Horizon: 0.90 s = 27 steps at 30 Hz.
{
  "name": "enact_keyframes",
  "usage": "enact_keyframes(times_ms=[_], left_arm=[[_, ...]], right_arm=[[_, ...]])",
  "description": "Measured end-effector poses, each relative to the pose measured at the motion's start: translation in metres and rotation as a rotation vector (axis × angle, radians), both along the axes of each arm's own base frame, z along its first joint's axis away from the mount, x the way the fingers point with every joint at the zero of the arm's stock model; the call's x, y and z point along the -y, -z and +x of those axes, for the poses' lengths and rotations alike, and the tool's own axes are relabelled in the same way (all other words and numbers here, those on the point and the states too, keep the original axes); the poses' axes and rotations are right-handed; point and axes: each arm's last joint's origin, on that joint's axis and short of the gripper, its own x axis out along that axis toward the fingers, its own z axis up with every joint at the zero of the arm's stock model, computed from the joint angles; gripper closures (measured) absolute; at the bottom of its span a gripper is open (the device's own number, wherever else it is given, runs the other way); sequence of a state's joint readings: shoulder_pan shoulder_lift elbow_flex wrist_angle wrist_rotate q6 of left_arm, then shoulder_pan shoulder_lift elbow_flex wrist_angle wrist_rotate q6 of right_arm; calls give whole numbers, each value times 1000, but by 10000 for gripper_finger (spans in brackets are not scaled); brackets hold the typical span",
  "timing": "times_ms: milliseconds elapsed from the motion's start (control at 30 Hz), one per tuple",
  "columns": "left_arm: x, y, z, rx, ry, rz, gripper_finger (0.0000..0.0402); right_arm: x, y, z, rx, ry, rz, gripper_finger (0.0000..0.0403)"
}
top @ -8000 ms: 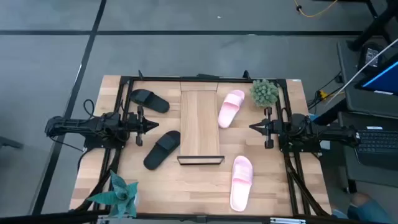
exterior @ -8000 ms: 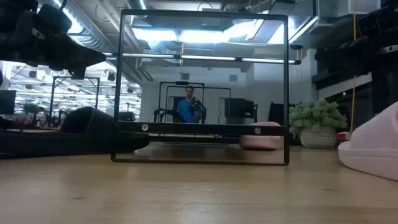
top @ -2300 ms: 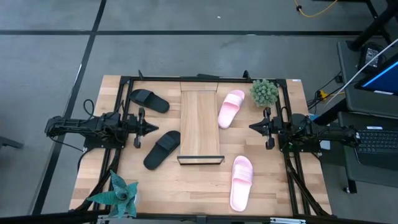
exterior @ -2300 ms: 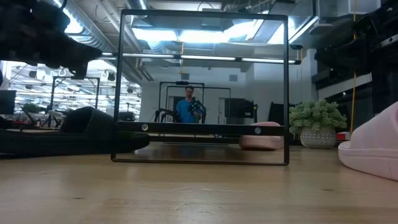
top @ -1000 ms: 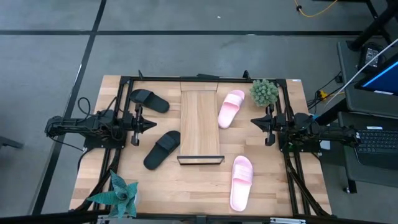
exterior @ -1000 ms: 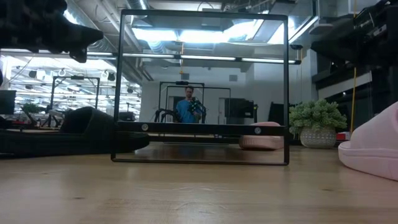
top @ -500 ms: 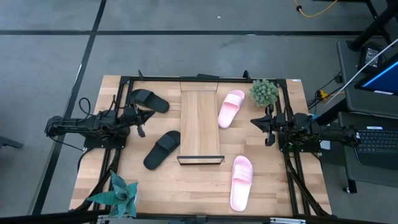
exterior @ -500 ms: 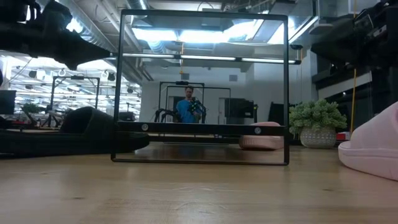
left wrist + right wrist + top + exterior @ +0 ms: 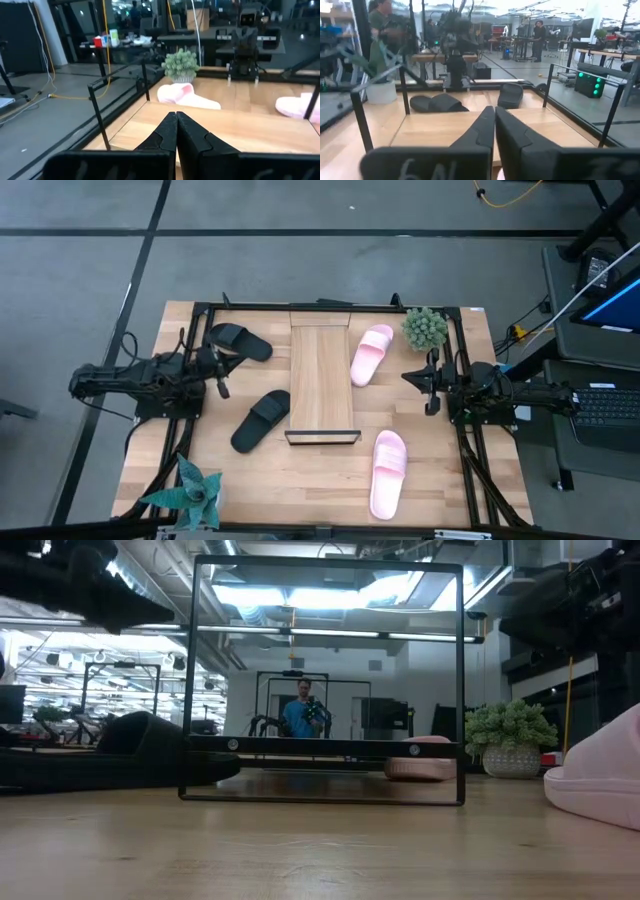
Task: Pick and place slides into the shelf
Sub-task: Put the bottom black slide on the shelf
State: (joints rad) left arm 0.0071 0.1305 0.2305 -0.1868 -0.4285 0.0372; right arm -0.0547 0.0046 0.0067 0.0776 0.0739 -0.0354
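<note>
The shelf (image 9: 321, 378) lies in the middle of the table (image 9: 300, 480), its long axis running from the near edge to the far edge, with a black wire rail (image 9: 325, 680) at each short end. Nothing rests on it yet.

All four slides lie on the table beside the shelf. On the shelf's left, the far black slide (image 9: 239, 340) sits near its far corner, and the near black slide (image 9: 261, 420) lies at a slant just beside its near corner. On the shelf's right, the far pink slide (image 9: 371, 354) lies just beside the far half of the board, its long axis tilted slightly away from the board's; the near pink slide (image 9: 388, 472) lies past the shelf's near end, its far end close to the rail's right end.

The left gripper (image 9: 222, 368) hovers left of the shelf, between the two black slides and closer to the far one, its fingers (image 9: 176, 134) pressed together and empty. The right gripper (image 9: 408, 377) hovers right of the shelf, its fingers (image 9: 494, 131) nearly touching and holding nothing. The far pink slide lies just beyond that tip, toward the shelf.

By my judgement each arm is nearer its own colour pair, and either must spread its fingers before gripping a strap.
</note>
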Motion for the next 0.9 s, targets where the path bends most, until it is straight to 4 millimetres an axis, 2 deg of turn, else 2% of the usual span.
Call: enact_keyframes(times_ms=[233,400,633,900], left_arm=[[2,-19,6,-218,74,26,402],[6,-34,18,-279,235,23,402],[9,-26,35,-375,354,-25,402],[12,-13,50,-481,439,-81,402]], right_arm=[[3,0,0,-9,93,-42,394],[3,0,-1,-11,110,-70,394],[3,-1,-1,-13,113,-104,385],[3,1,0,-32,107,-85,397]])
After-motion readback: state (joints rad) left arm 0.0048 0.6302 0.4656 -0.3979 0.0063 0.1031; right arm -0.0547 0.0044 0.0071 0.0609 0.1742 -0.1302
